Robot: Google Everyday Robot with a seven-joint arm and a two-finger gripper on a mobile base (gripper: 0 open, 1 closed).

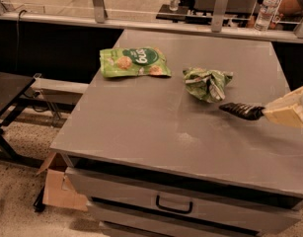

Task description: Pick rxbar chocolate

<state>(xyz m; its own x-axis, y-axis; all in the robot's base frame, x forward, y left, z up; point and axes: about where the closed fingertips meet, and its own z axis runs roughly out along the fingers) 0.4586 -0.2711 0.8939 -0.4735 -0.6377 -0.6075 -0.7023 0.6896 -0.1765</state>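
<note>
In right-edge claw, rxbar chocolate

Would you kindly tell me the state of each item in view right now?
rxbar chocolate: gripped at one end, pointing left.
gripper: at the right edge of the table, fingers shut on the bar.
green snack bag: lying flat.
green-and-white wrapper: crumpled.
drawer: shut.
water bottle: upright.

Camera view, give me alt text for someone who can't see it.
The cream gripper, at the right edge, grips one end of the black rxbar chocolate at the right side of the grey table. A crumpled green-and-white wrapper lies just behind the bar, and a flat green snack bag farther left.
</note>
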